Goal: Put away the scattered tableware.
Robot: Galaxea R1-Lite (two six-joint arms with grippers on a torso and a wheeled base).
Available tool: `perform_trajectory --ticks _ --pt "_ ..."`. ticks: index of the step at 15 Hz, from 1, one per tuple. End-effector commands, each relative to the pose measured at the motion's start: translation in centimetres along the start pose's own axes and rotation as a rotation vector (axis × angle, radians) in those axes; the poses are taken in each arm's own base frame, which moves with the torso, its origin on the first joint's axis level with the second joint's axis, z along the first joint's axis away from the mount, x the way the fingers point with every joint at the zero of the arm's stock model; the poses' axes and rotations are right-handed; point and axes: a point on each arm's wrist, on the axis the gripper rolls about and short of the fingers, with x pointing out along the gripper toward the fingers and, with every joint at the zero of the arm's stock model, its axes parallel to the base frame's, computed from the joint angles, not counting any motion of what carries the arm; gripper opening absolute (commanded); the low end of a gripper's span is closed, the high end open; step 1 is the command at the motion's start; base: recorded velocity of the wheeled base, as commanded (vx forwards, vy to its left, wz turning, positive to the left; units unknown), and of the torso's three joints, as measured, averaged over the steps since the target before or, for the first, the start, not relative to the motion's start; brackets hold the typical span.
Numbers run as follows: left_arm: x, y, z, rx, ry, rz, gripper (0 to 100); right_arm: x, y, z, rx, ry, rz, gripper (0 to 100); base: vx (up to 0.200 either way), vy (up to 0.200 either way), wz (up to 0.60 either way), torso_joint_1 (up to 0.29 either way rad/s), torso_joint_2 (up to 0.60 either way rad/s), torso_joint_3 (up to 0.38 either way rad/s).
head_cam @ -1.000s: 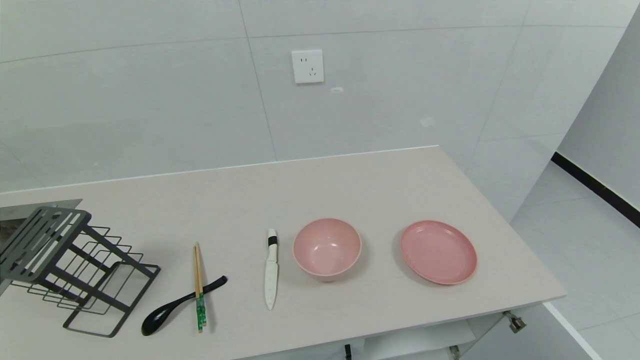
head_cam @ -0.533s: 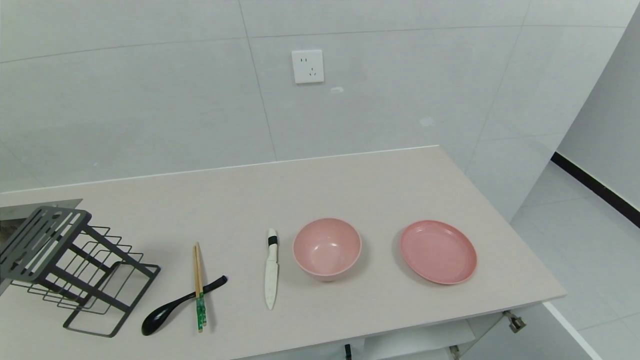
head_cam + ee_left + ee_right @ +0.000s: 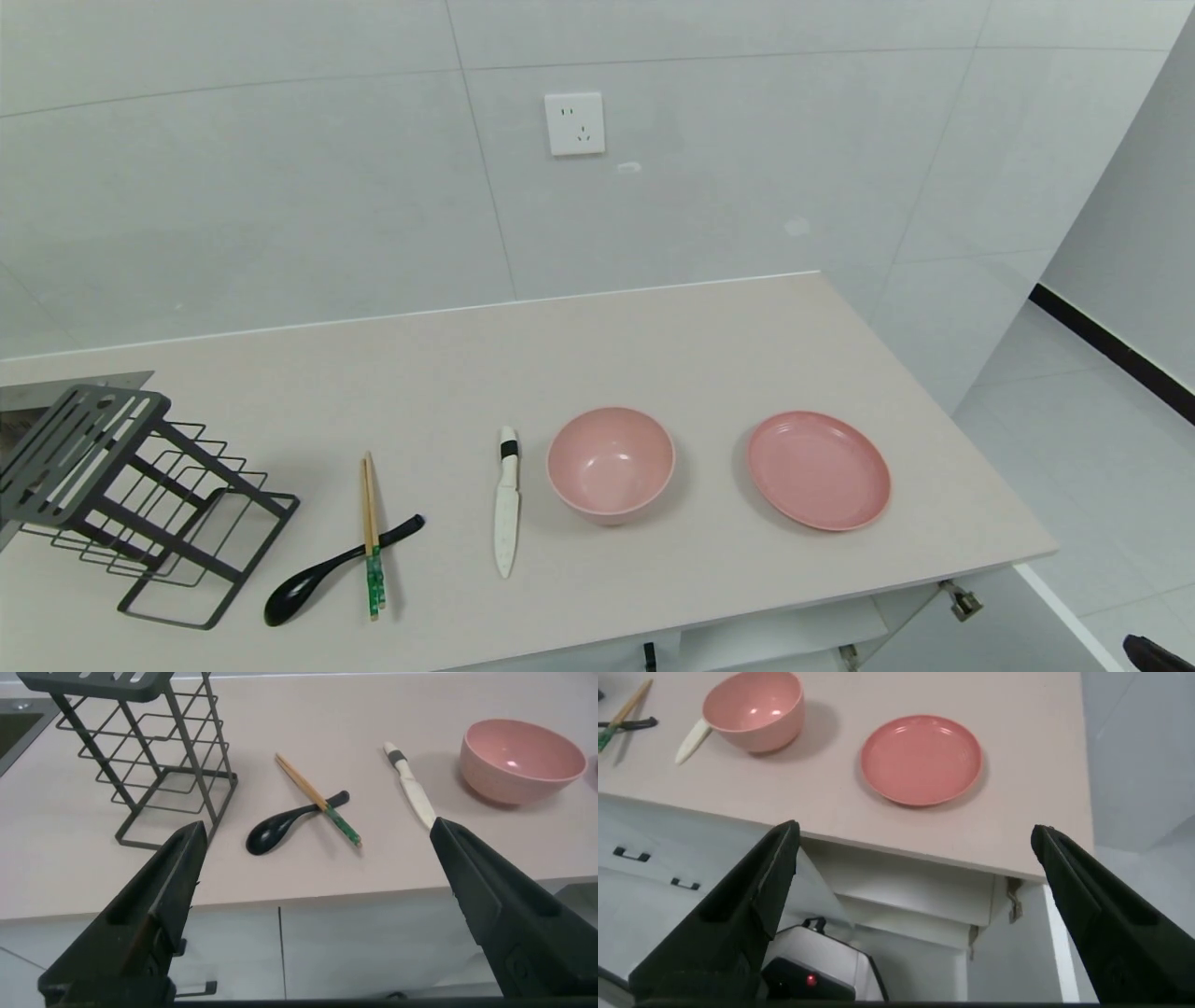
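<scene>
A white wall socket [image 3: 574, 123] sits at upper centre on the grey tiled wall [image 3: 280, 187]. The pale table [image 3: 653, 355] spans the lower half. At right, a black baseboard [image 3: 1111, 350] borders the light floor [image 3: 1074, 448].

Along the worktop's [image 3: 560, 355] front edge, from its left end: rack [image 3: 140, 495], spoon [image 3: 322, 569] with chopsticks [image 3: 372, 532] crossing its handle, knife [image 3: 506, 504], bowl [image 3: 611, 464] just beside it, plate [image 3: 818, 470] nearest the right edge.
</scene>
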Motion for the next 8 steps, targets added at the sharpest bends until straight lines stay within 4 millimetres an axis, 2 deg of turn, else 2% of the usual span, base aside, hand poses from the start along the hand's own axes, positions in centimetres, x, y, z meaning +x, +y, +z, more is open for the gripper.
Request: perform_trajectory --ticks 1,3,8 --pt "0.0 0.0 0.0 0.002 0.002 0.001 100 2.5 -0.7 -0.6 0.037 0.108 0.046 100 0.0 0.0 0.0 0.0 0.0 0.0" --pt "0.0 0.0 0.0 0.002 0.002 0.001 100 3.9 -1.1 -1.4 0.022 0.13 0.061 100 0.0 0.0 0.0 0.0 0.0 0.0" --pt "0.0 0.0 0.0 0.002 0.002 0.001 100 7.7 -2.5 -1.1 0.002 0.155 0.066 100 0.0 0.0 0.0 0.0 0.0 0.0"
